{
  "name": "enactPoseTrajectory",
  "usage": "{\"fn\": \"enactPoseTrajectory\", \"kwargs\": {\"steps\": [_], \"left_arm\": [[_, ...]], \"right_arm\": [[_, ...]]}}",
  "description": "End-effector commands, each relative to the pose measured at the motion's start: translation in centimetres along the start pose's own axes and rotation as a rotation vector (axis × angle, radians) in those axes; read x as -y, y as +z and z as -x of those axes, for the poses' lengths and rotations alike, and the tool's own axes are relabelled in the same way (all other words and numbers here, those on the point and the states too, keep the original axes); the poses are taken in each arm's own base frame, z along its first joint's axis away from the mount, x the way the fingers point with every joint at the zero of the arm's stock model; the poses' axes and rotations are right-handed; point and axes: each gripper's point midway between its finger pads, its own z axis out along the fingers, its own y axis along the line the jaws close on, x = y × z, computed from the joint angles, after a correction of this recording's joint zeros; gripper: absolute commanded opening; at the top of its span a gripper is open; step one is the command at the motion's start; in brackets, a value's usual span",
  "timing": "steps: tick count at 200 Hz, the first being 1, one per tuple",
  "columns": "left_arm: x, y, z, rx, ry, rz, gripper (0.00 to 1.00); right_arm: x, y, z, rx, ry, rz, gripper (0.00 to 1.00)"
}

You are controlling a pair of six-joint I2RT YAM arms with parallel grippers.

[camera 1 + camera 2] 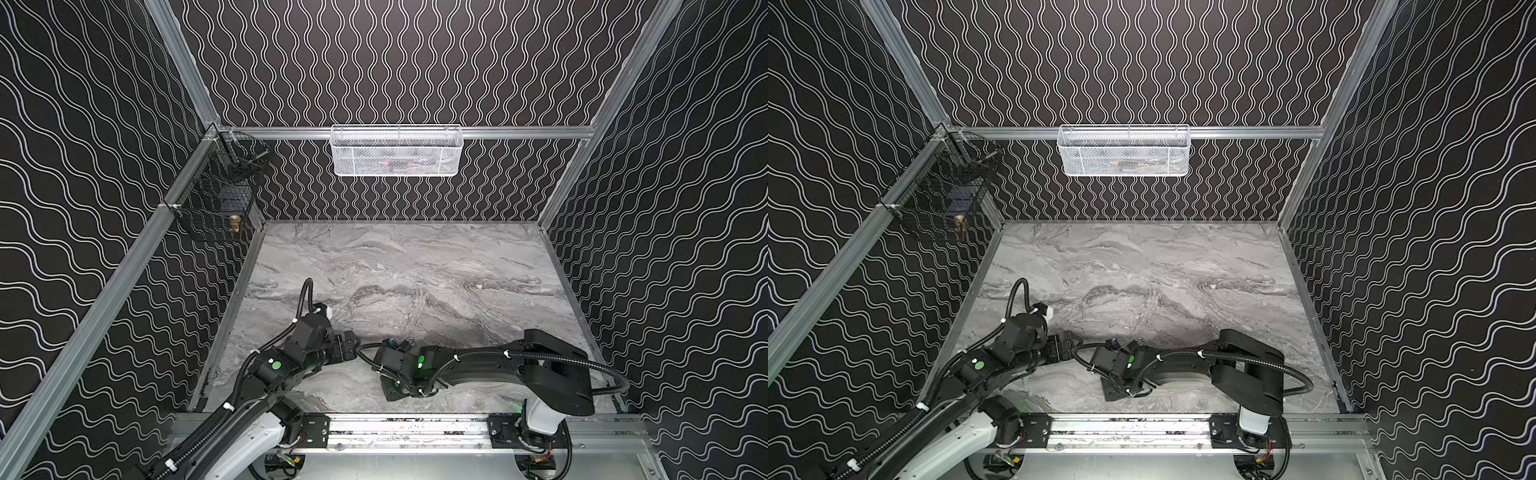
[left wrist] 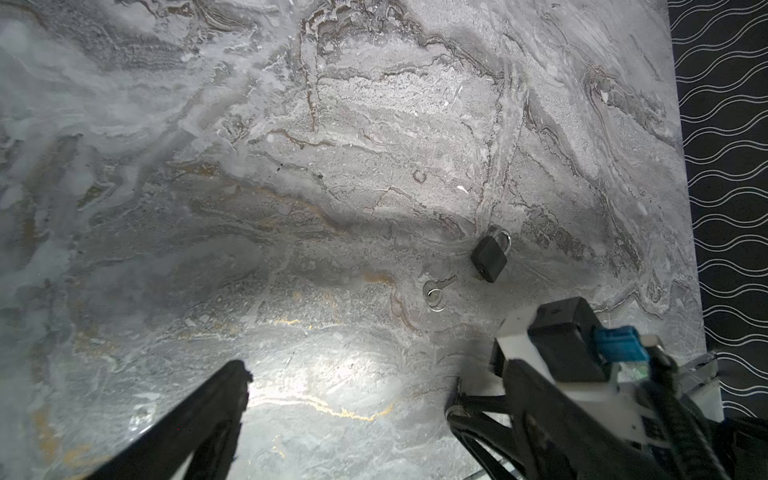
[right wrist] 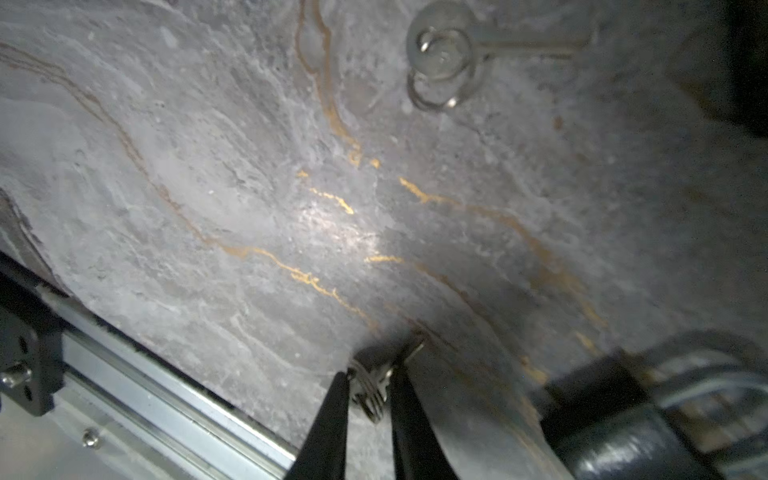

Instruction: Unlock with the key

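Note:
A small black padlock (image 2: 490, 257) with a silver shackle lies on the grey marble table (image 2: 291, 166). The key (image 2: 436, 293), on a wire ring, lies flat just beside the padlock. It also shows in the right wrist view, where the key (image 3: 457, 45) is well ahead of the fingers. My right gripper (image 3: 370, 374) is low over the table, closing on a small ridged metal piece (image 3: 370, 399); I cannot tell what the piece is. My left gripper (image 2: 384, 374) stands wide open and holds nothing. In both top views the padlock's shackle (image 1: 409, 342) (image 1: 1137, 343) peeks out beside the right wrist.
The right arm's wrist camera (image 2: 582, 353) sits close in front of the left gripper. An aluminium rail (image 3: 145, 399) runs along the table's front edge. A white mesh basket (image 1: 397, 151) hangs on the back wall and a black wire basket (image 1: 216, 199) in the far left corner.

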Motion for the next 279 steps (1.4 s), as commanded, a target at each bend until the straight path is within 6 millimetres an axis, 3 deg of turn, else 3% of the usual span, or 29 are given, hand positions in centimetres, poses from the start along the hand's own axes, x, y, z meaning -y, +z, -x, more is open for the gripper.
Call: {"fn": "enactPoseTrajectory", "kwargs": {"steps": [1,161,220,226,279], "left_arm": [[-0.2,0.0,0.1,0.008,-0.004,0.012,0.99],[0.4,0.0,0.3,0.018,-0.027,-0.025,0.99],[2.1,-0.7,1.4,0.035,-0.046,-0.083,0.99],[2.3,-0.8,1.6,0.037,-0.049,-0.089,0.99],[5.3,-2.1,4.2,0.078,-0.049,-0.170,0.99]], "right_arm": [[0.1,-0.1,0.1,0.000,0.001,-0.018,0.18],[-0.1,-0.9,1.4,0.063,-0.006,-0.020,0.00],[-0.6,-3.5,3.8,0.184,0.011,0.037,0.00],[0.4,-3.3,3.4,0.177,0.015,0.022,0.00],[1.2,-6.5,6.7,0.280,0.035,0.075,0.00]]}}
